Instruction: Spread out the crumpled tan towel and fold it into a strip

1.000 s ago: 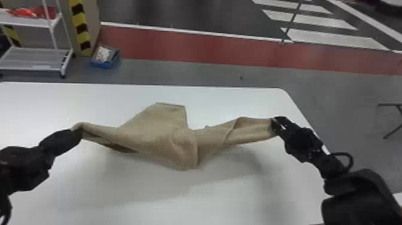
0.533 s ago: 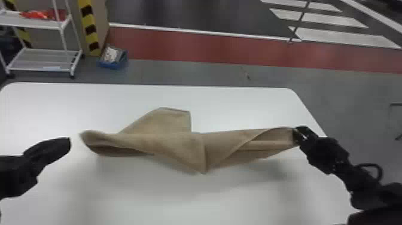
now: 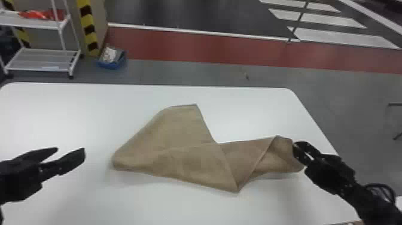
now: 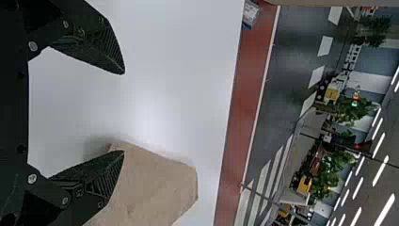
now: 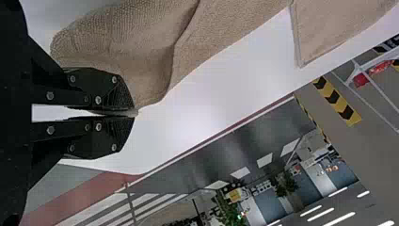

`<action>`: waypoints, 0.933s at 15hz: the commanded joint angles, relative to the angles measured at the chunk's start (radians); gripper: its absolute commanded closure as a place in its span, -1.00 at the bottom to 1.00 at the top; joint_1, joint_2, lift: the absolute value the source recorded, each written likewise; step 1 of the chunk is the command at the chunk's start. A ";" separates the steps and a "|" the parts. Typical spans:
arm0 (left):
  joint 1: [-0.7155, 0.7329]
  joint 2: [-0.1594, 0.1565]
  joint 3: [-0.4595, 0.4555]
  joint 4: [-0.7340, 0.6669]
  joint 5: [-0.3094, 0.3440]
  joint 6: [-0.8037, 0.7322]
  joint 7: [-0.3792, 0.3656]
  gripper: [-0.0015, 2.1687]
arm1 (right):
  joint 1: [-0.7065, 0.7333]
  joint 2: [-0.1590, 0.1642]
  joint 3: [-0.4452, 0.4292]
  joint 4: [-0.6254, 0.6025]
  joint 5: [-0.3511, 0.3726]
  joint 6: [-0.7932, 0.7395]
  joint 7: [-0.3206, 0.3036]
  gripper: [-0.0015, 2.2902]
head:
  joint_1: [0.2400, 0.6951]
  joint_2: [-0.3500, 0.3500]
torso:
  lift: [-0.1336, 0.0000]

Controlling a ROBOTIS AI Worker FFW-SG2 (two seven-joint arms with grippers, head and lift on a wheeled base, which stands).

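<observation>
The towel [image 3: 182, 158] lies at three o'clock from the empty, spread left gripper [image 3: 70, 151]. The right gripper [image 5: 134, 113] (nearer, clearly) pinches its edge.

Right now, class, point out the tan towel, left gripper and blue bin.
Tan towel [image 3: 191, 161], head view: its middle.
Left gripper [image 3: 71, 149], head view: between its fingers' tips.
Blue bin [image 3: 110, 65], head view: its near wall.
</observation>
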 commanded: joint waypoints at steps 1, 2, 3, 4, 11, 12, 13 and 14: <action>-0.046 -0.003 -0.112 0.023 -0.028 -0.002 0.003 -0.94 | 0.038 0.022 0.006 -0.047 0.002 0.003 0.002 -0.08 | 1.00 -0.65 | -0.86; -0.075 -0.003 -0.156 0.054 -0.039 -0.021 0.012 -0.93 | 0.056 0.032 0.007 -0.065 0.002 0.003 0.002 -0.08 | 1.00 -0.69 | -0.86; -0.113 -0.003 -0.195 0.103 -0.045 -0.064 0.022 -0.92 | 0.070 0.041 0.010 -0.082 0.002 0.009 0.003 -0.08 | 1.00 -0.72 | -0.86; -0.152 -0.003 -0.230 0.160 -0.057 -0.107 0.037 -0.92 | 0.084 0.050 0.010 -0.094 0.005 0.015 0.003 -0.08 | 1.00 -0.76 | -0.86; -0.415 -0.003 -0.339 0.569 -0.118 -0.266 0.063 -0.87 | 0.148 0.102 0.020 -0.154 0.043 0.040 0.003 -0.08 | 1.00 -0.89 | -0.86; -0.452 -0.003 -0.350 0.635 -0.120 -0.300 0.066 -0.86 | 0.151 0.110 0.021 -0.159 0.049 0.043 0.003 -0.08 | 1.00 -0.90 | -0.86; -0.489 -0.003 -0.362 0.706 -0.132 -0.349 0.072 -0.83 | 0.156 0.114 0.029 -0.163 0.057 0.052 0.003 -0.08 | 1.00 -0.90 | -0.86; -0.515 -0.003 -0.369 0.754 -0.143 -0.377 0.077 -0.81 | 0.162 0.117 0.032 -0.168 0.058 0.055 0.003 -0.08 | 1.00 -0.90 | -0.86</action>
